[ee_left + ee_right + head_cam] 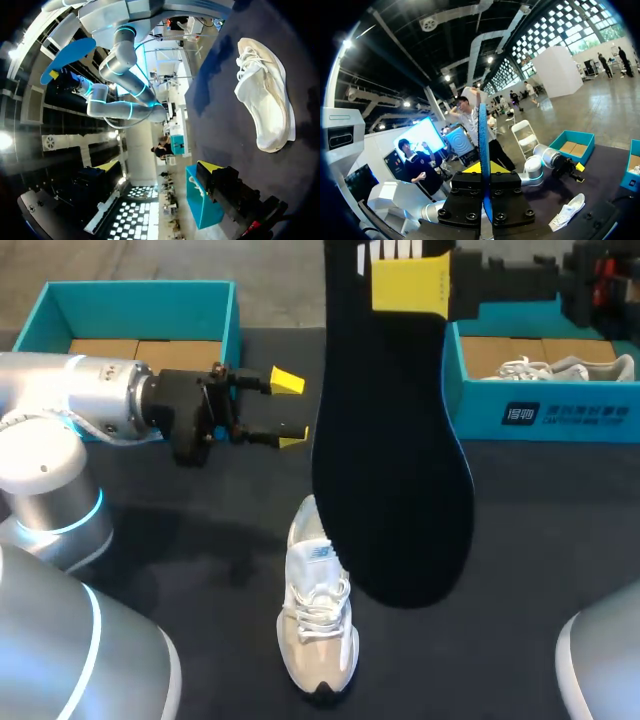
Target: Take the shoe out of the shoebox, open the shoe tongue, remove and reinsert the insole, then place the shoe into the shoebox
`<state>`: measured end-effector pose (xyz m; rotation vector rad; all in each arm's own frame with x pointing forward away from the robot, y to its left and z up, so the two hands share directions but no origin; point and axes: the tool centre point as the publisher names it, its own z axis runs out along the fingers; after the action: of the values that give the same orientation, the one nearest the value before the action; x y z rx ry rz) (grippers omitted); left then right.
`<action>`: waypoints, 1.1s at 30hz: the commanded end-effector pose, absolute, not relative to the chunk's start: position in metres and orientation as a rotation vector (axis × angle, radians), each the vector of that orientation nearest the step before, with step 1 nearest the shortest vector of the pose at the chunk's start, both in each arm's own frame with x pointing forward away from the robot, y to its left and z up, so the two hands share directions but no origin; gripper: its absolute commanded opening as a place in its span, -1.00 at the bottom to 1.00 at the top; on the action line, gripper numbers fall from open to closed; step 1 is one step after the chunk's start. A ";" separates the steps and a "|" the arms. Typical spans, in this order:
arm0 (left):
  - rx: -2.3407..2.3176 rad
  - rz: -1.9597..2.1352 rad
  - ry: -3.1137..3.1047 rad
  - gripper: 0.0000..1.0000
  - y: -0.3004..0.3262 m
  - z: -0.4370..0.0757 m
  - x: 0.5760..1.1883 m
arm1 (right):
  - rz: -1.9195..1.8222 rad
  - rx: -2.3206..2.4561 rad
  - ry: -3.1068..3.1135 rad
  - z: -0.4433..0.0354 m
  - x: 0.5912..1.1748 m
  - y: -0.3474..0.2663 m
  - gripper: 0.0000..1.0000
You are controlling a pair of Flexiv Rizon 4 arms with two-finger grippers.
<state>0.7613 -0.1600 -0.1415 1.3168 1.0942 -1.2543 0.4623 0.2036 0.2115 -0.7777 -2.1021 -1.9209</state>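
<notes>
The left claw point(288, 410) hangs open and empty above the desk point(200, 530), near the white sneaker point(318, 615) but not touching it. The sneaker lies on the desk, outside either shoebox. The right claw point(400, 285) is clamped on the dark insole point(395, 460), held high over the sneaker. By my reading, reinsertion comes next: lower the insole and feed it into the shoe's opening.

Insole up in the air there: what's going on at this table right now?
The right gripper is shut on the insole, holding it high above the table. The white shoe lies on the table below. The left gripper is open and empty, near the left box. The insole is not yet back in.
</notes>
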 end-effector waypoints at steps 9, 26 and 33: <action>1.318 -1.233 1.154 1.00 -0.171 -0.141 0.756 | -1.936 -0.778 -2.087 0.204 0.458 0.207 -1.00; 1.318 -1.233 1.154 1.00 -0.171 -0.141 0.756 | -1.847 -0.827 -1.952 0.190 0.504 0.203 -1.00; 1.318 -1.233 1.154 1.00 -0.171 -0.141 0.756 | -1.799 -0.811 -1.948 0.170 0.552 0.199 -1.00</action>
<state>0.7570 -0.1694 -0.1400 1.3199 1.1540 -1.2368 0.5163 0.2040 0.1934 -0.9435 -2.0092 -1.8041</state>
